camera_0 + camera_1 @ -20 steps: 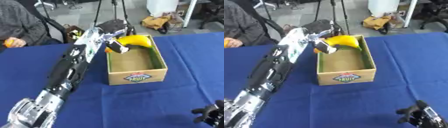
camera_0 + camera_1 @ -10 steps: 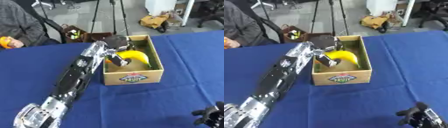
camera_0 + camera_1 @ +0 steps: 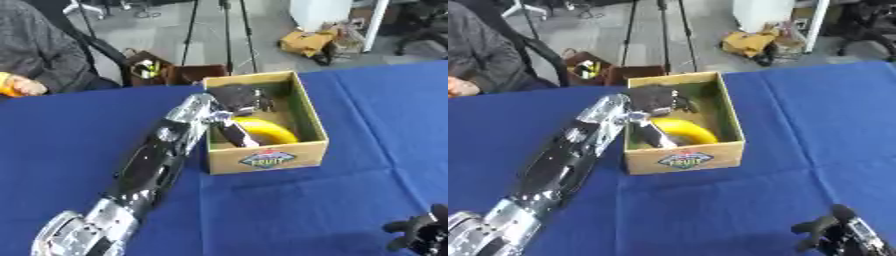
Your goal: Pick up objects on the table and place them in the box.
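One cardboard box on the blue desk, holding one banana. Left robot hand inside the box, fingers relaxed, above the banana. Right robot hand at the desk's near right corner; fingers partly open.

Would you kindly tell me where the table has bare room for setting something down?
The blue cloth lies bare in front of the box, and to its right up to the table's far edge. It is crowded inside the box, where the left hand sits over the banana.

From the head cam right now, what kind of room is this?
Likely a lab or studio workspace, not a home. A tripod stands on the bare grey floor behind the blue-clothed table, with bags and gear left on the floor. The left hand reaches into a cardboard fruit box.
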`<state>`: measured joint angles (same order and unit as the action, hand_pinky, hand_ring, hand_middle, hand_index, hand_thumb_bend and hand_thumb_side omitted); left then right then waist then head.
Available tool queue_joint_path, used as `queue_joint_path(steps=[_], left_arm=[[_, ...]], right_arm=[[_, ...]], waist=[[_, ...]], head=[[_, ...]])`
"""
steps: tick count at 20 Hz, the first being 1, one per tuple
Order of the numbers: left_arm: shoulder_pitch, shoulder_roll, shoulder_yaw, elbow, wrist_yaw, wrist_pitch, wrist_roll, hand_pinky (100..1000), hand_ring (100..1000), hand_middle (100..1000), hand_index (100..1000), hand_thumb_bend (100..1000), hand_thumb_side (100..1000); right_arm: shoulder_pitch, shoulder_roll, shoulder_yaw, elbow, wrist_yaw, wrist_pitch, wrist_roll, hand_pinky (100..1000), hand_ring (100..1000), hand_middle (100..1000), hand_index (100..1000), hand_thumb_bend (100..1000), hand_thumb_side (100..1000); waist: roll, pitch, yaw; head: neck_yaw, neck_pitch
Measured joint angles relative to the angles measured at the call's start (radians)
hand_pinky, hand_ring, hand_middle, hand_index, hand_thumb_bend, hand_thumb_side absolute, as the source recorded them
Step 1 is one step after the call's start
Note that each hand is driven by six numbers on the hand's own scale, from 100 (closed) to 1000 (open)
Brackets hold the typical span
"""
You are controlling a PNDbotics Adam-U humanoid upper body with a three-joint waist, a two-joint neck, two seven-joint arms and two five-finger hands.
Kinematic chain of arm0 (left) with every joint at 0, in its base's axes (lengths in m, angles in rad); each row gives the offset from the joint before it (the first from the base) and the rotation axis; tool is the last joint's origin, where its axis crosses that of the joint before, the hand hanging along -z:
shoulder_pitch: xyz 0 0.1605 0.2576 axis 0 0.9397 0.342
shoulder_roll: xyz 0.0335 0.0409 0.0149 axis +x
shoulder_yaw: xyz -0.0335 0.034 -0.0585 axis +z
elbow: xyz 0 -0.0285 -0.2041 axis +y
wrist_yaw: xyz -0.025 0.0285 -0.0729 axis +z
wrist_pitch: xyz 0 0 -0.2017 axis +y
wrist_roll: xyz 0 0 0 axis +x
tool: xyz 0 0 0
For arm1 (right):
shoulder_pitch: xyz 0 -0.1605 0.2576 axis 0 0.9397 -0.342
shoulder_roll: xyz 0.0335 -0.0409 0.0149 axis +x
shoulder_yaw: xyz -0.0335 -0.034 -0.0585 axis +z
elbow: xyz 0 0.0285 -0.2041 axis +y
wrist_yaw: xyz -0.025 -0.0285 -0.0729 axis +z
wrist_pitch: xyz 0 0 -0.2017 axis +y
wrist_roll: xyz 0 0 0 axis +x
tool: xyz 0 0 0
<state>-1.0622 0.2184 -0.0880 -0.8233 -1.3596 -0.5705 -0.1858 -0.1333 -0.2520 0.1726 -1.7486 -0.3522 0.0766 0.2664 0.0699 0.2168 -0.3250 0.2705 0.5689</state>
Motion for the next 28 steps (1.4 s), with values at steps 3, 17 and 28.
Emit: queue_joint_path(steps=[3, 17, 28], left_arm=[[0.008, 0.000, 0.001, -0.018, 0.028, 0.000, 0.018, 867, 808, 801, 872, 405, 894], [0.351, 0.107, 0.035, -0.554, 1.155, 0.267, -0.049, 762, 655, 636, 737, 198, 967], [0.687, 0.140, 0.157, -0.853, 1.558, 0.492, -0.048, 726, 611, 604, 730, 270, 1000]], right_arm=[[0.000, 0.000, 0.000, 0.000, 0.000, 0.000, 0.000, 535, 677, 405, 535, 100, 805], [-0.007, 0.000, -0.023, 0.003, 0.000, -0.009, -0.019, 535, 678, 406, 535, 100, 777], [0.000, -0.005, -0.044, 0.002, -0.005, -0.020, -0.039, 537, 684, 413, 537, 100, 811]], waist=[[0.000, 0.000, 0.005], [-0.002, 0.006, 0.100], [-0.011, -0.002, 0.149]], head=[[0.000, -0.001], [-0.055, -0.021], [-0.084, -0.026]])
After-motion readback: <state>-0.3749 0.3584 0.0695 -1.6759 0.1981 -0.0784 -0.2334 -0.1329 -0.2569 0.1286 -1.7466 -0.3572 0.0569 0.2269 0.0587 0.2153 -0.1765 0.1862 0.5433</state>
